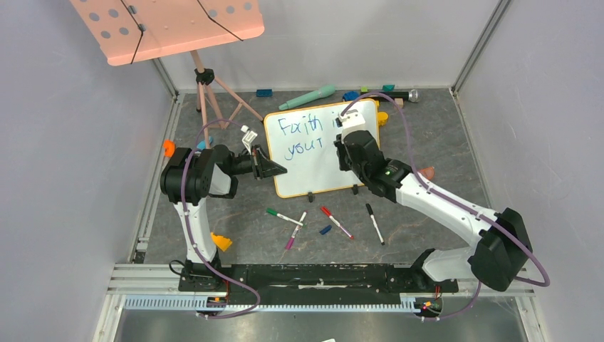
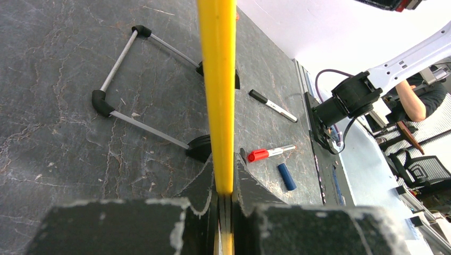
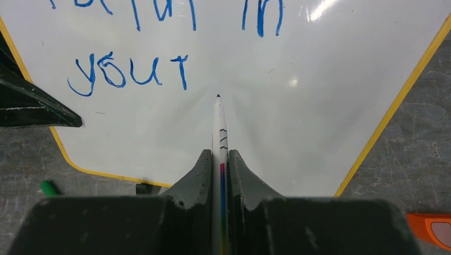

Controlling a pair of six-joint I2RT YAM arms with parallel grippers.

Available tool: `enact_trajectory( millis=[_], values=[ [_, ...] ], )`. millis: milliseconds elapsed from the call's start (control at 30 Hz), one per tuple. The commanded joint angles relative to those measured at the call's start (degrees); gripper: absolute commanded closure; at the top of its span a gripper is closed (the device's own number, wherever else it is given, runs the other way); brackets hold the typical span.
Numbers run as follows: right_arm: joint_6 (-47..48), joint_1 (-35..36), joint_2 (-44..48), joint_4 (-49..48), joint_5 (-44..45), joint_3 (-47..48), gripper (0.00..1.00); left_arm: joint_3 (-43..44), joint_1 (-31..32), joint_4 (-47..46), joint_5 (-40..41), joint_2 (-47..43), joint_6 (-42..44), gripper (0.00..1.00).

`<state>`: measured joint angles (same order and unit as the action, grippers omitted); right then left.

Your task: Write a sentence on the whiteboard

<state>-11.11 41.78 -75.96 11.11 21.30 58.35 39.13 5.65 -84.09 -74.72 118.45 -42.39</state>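
Whiteboard (image 1: 322, 174), yellow-framed, blue sentence (image 1: 305, 139) "Faith in your", left hand (image 2: 224, 162) clamping its edge, right hand (image 3: 219, 159) gripping marker (image 3: 218, 122)

Whiteboard (image 1: 324, 174), blue handwritten sentence (image 1: 305, 149), first line "Faith in", second line "your"

Pale walls (image 1: 64, 178) enclose a dark mottled floor (image 1: 441, 142) bearing a pink music stand (image 1: 171, 25).

The whiteboard (image 3: 319, 79) looks smooth and shiny with bright light spots, the marker (image 3: 219, 133) looks like smooth plastic, the table (image 2: 53, 64) looks dark, dull and cracked like stone, and the thin stand bars (image 2: 146, 128) look like metal.
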Motion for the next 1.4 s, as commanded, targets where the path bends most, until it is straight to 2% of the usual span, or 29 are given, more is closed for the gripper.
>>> enact_trajectory(
  millis=[0, 467, 1367],
  values=[
    [-0.86, 4.62, -0.87, -0.56, 3.57, 0.25, 1.0, 0.18, 0.51, -5.11, -3.45, -1.16, 5.76, 0.98],
    [-4.77, 11.22, -6.92, -2.07, 9.06, 1.37, 1.0, 0.13, 0.5, -5.11, -3.38, -1.2, 5.75, 0.98],
    [-4.08, 12.89, -14.52, -2.66, 11.26, 7.25, 1.0, 0.18, 0.58, -5.11, -3.42, -1.14, 5.74, 0.98]
  ],
)
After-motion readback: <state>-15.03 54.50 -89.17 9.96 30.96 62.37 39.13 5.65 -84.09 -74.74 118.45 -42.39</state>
